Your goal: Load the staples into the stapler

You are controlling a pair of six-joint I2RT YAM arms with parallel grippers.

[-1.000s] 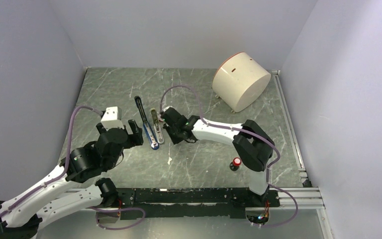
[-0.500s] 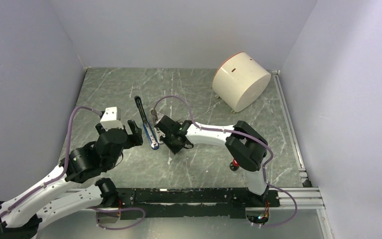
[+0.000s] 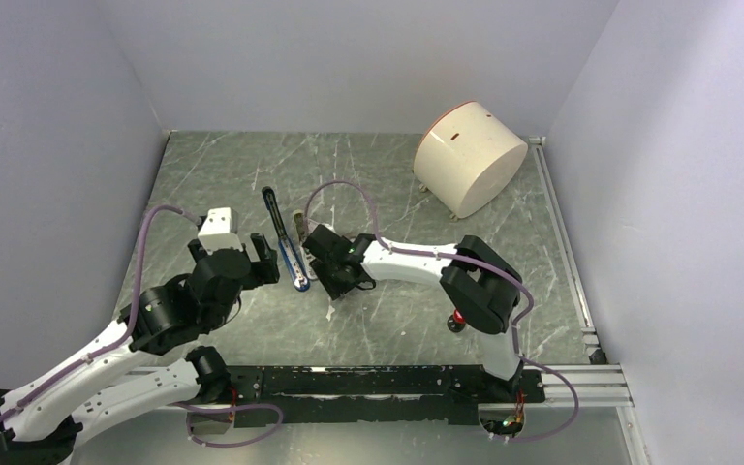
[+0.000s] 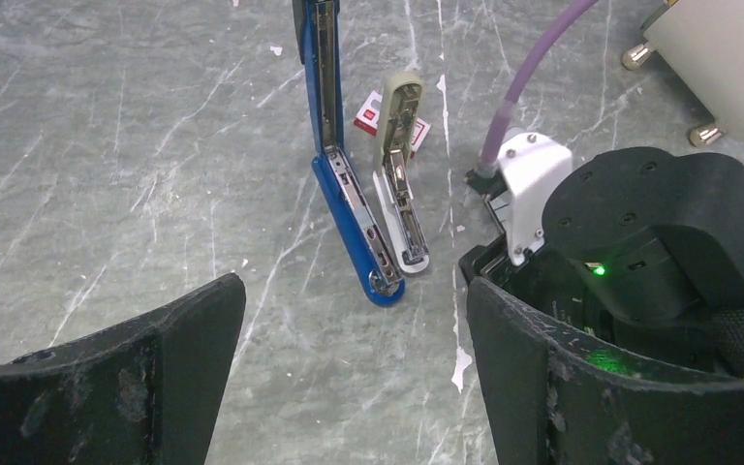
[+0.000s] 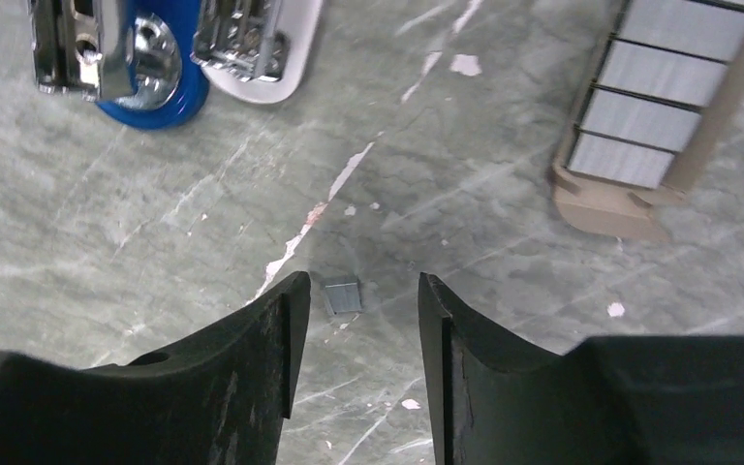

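staples (image 5: 342,296) lie loose between the right gripper's (image 5: 358,289) parted jaws, touching neither.

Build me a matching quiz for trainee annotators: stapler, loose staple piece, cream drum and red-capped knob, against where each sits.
Things:
1. stapler
2. loose staple piece
3. cream drum
4. red-capped knob

Places:
a. far right corner
b. inside the open right gripper
c. beside the beige bar
d. near side, half hidden by the right arm

Pairs: 1-c, 2-b, 3-a, 4-d.
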